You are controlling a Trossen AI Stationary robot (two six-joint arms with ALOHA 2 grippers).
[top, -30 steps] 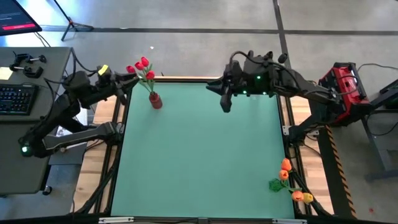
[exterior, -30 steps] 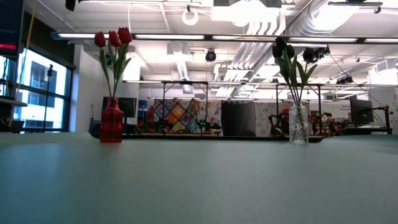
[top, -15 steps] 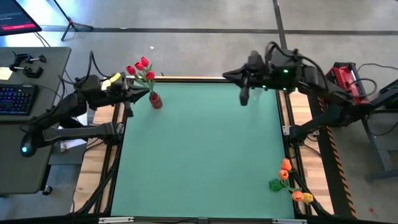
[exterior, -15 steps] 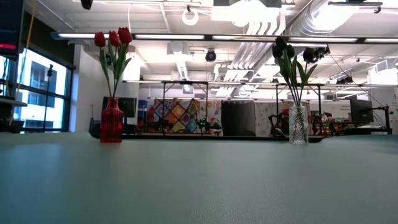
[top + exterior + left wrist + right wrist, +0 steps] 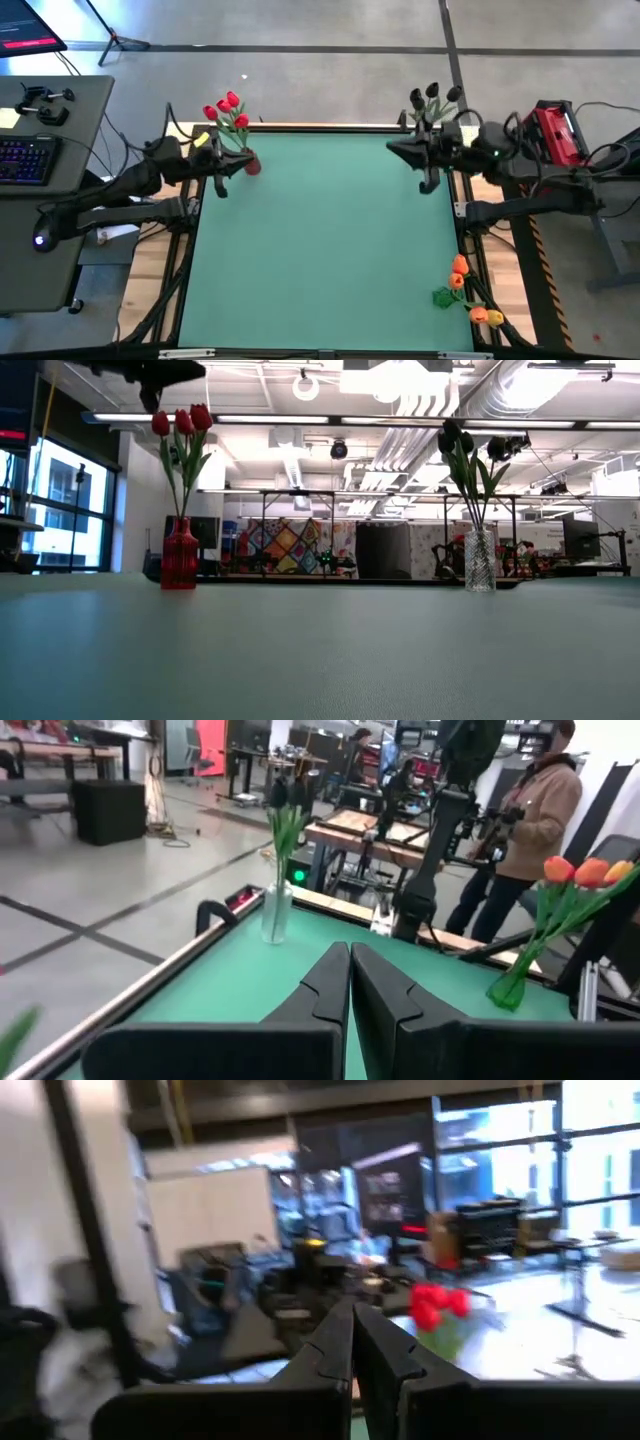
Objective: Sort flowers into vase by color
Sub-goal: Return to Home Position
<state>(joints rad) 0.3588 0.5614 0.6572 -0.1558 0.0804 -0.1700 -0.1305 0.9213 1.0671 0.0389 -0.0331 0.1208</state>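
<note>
At 5 o'clock on the green-topped desk (image 5: pixel 320 260), in the nearest corner, orange tulips (image 5: pixel 457 267) stand in a green glass vase (image 5: pixel 443 297). Farther in, both arms hang above the far half. The left claw (image 5: pixel 350 952) is at 10 o'clock, just beside the red glass vase (image 5: pixel 251 165), and the right claw (image 5: pixel 352 1310) is at 2 o'clock. Each has its two dark fingers pressed together with nothing between them.

At the far edge, the red tulips (image 5: pixel 227 108) stand in the red vase at 11 o'clock, and the near-black tulips (image 5: pixel 432 97) stand in a clear glass vase (image 5: pixel 480 572) at 1 o'clock. Every flower in view appears sorted, so what is left is probably parking the arms.

To do that well, the left claw should lift up and away from the red vase before swinging outward, keeping the wrist off the leaning stems. The right arm should draw back without brushing the dark blooms just beyond it.
</note>
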